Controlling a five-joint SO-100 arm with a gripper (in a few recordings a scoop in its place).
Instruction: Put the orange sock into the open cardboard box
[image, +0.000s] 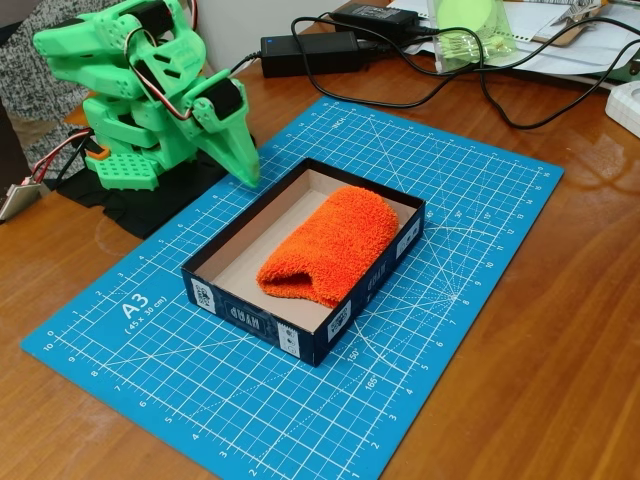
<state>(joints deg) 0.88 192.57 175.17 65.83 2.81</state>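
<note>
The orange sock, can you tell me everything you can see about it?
The orange sock is bright orange and fuzzy, like terry cloth. It is folded into a short, thick bundle, with a darker fold opening at its near end. It lies flat inside the open cardboard box, slanting along the right side, on the pale beige floor. Its right edge rests against the box's wall. Nothing else touches it; the green arm's fingers are off to the left, outside the box.

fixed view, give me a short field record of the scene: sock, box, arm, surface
sock: the orange sock lies folded inside the box, along its right side
box: the open cardboard box, dark outside, pale inside, sits on the mat
arm: green, folded low at the picture's left; gripper tip rests on the mat just beyond the box's far left corner, fingers together, holding nothing
surface: blue cutting mat on a wooden table
</note>
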